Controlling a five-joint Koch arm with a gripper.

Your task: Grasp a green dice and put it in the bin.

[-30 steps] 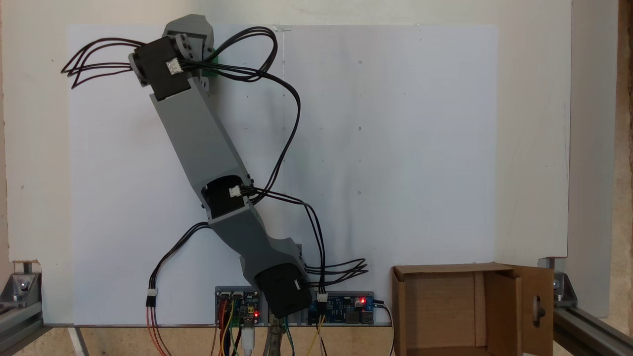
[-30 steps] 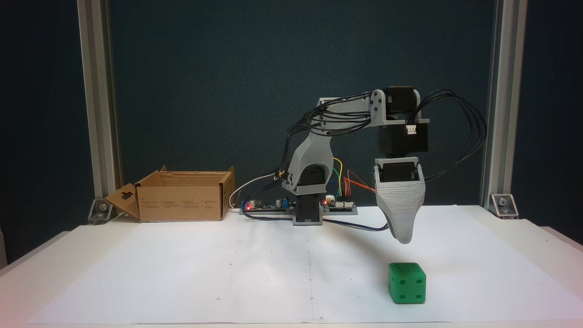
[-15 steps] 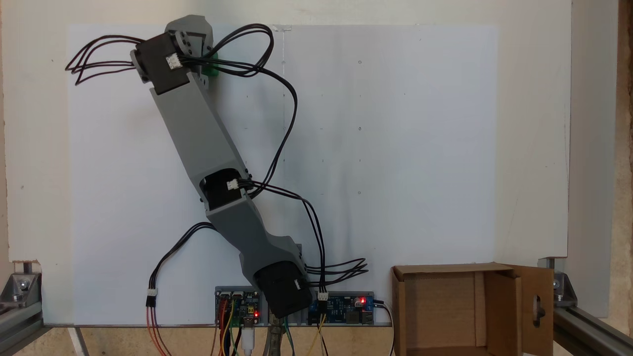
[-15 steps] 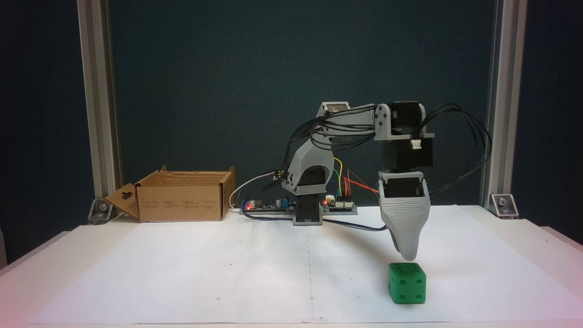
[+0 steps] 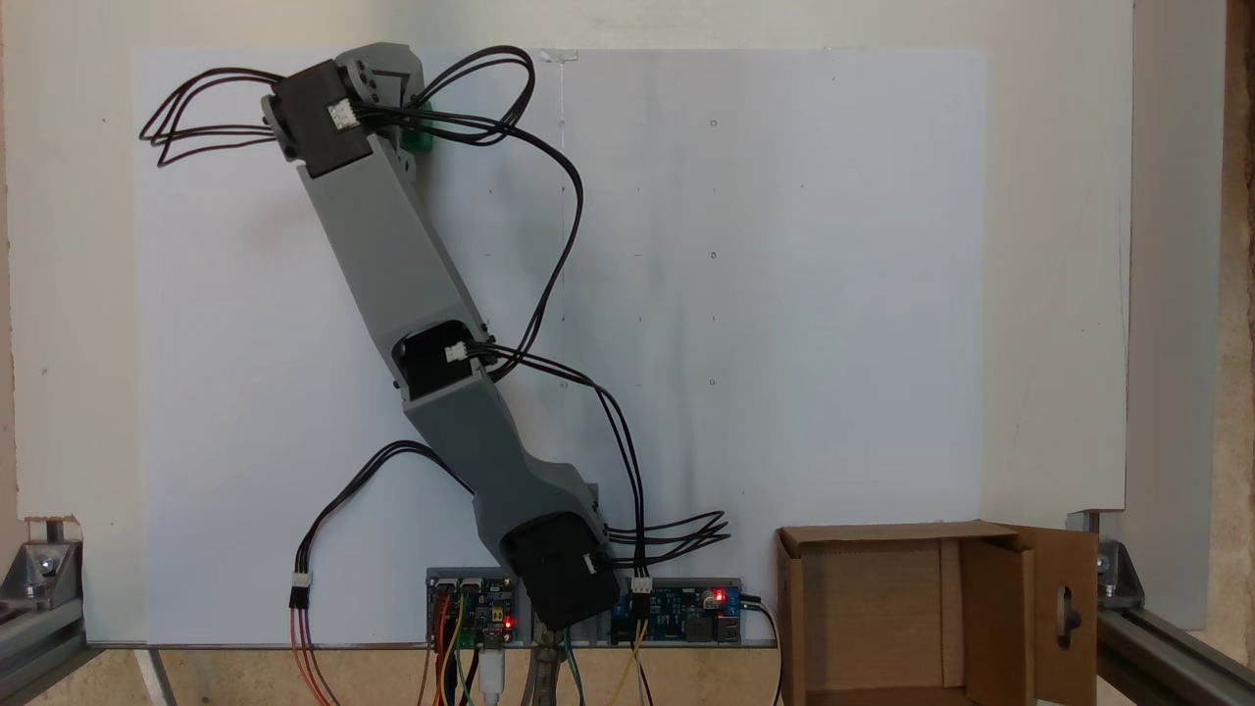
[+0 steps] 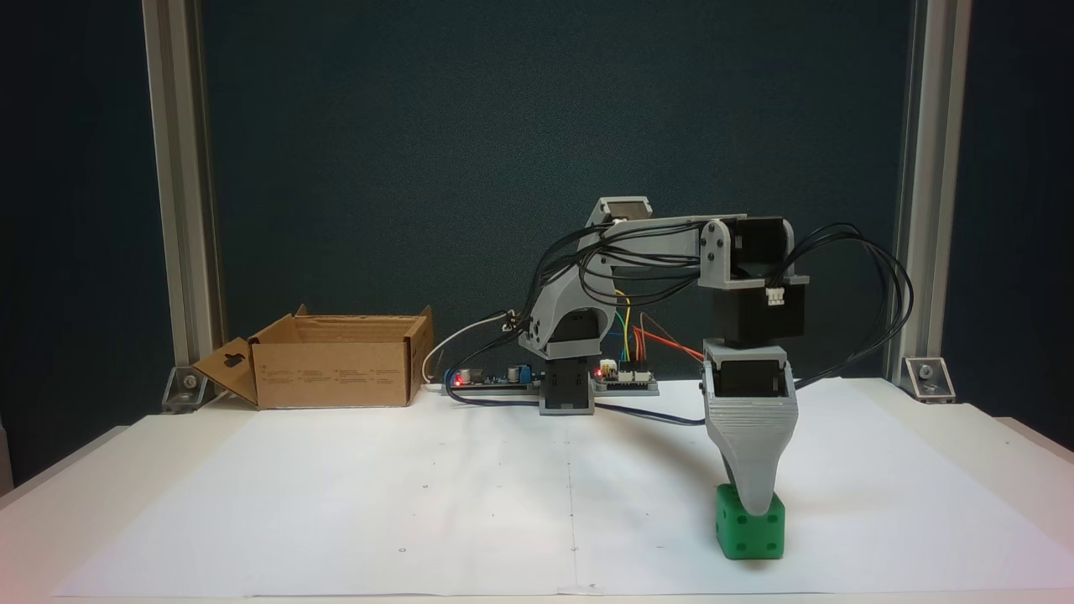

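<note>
The small bright green plastic cube with recessed pips (image 6: 749, 526) is sitting on the white paper sheet (image 6: 419, 495) covering the tabletop (image 6: 990, 436), toward the front right in a fixed view from the side. In a fixed view from above, only a sliver of the green cube (image 5: 421, 138) is peeking out beside the arm's wrist near the paper's upper left. The grey printed gripper (image 6: 753, 503) is pointing straight down, its tapered tip overlapping the cube's top edge. Only one jaw is showing from the side, the other lying behind it, so I cannot tell whether the jaws are spread or clamped on the cube. The grey arm (image 5: 412, 294) is reaching out from its base, black cables looping off the wrist. The brown corrugated cardboard box (image 6: 340, 361) is standing open-topped, well apart from the cube, at the rear left from the side; from above the box (image 5: 1010, 598) is lying at lower right, one flap showing a cut-out hole.
</note>
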